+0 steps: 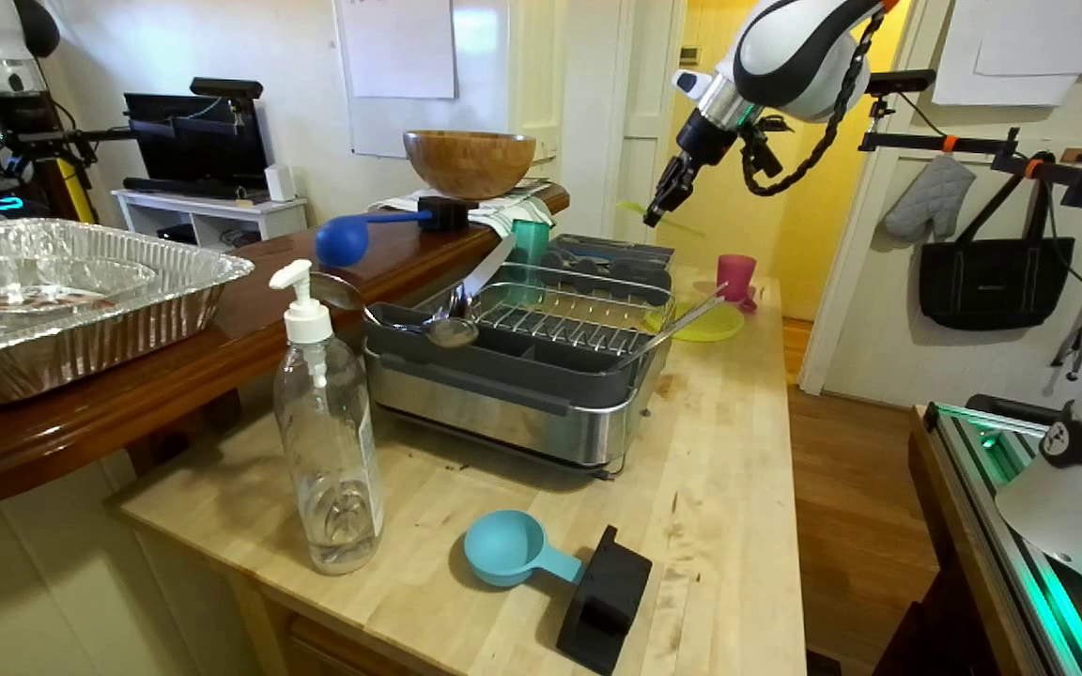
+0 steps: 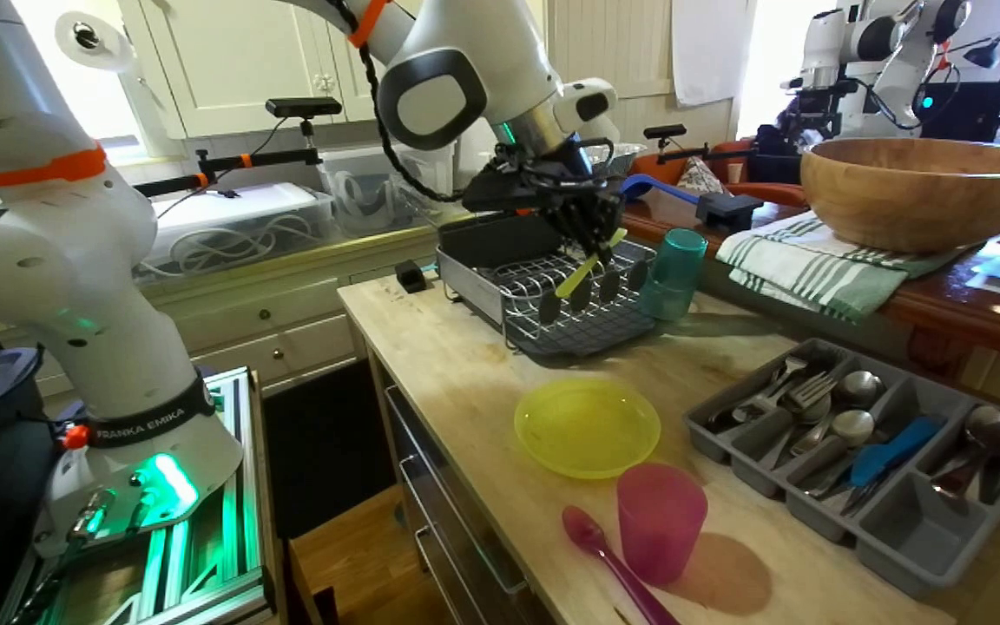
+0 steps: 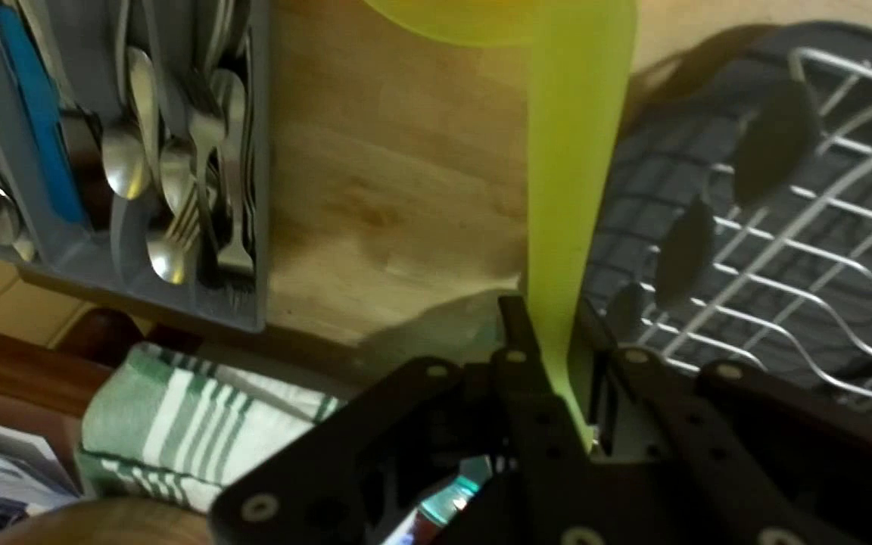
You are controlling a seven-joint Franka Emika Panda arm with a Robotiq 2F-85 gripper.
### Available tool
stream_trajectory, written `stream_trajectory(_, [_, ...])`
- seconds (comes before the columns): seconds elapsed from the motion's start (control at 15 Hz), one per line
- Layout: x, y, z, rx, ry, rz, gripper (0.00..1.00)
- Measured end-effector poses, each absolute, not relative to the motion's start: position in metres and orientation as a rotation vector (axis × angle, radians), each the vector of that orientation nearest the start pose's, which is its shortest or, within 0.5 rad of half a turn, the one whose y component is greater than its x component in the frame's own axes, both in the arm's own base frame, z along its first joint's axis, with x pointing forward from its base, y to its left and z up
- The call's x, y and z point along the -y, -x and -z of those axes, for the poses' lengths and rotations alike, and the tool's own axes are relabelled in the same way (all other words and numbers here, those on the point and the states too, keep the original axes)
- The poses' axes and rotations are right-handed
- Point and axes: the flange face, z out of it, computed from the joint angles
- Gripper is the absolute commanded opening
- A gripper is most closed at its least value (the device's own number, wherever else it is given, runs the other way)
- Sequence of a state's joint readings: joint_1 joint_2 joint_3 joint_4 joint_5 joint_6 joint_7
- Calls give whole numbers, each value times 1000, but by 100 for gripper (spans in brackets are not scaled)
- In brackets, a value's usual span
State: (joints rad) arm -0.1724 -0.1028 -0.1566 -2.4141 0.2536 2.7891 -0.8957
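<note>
Your gripper (image 3: 553, 333) is clamped on one yellow-green utensil (image 3: 578, 151), in the air above the worktop (image 1: 729, 451); the wrist view cuts off its far end, so you cannot tell its kind. The cutlery tray (image 2: 921, 534), along the worktop edge beside the brown counter (image 2: 943, 299), contains spoons (image 3: 124, 165), forks (image 3: 207, 125) and one blue piece (image 2: 892, 451), too overlapped for counting. Toward the edge above the drawers (image 2: 452, 512) lie one yellow plate (image 2: 587, 425), one pink cup (image 2: 661, 521) and one pink spoon (image 2: 585, 525). The dish rack (image 1: 503, 418) carries metal utensils (image 1: 451, 331) in its grey caddy (image 1: 513, 361).
</note>
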Motion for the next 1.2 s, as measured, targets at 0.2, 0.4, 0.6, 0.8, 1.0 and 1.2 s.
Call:
stream_trajectory(0.2, [137, -488, -431, 588, 3047, 842, 4])
stream_trajectory(0.4, [94, -495, -447, 624, 2931, 892, 4])
stream_trajectory(0.6, [51, -502, -453, 661, 2821, 916, 4])
stream_trajectory(0.8, [11, -505, -452, 698, 2722, 919, 4])
stream_trajectory(1.0, [-23, -506, -449, 749, 2652, 914, 16])
stream_trajectory(1.2, [-43, -508, -443, 786, 2631, 890, 16])
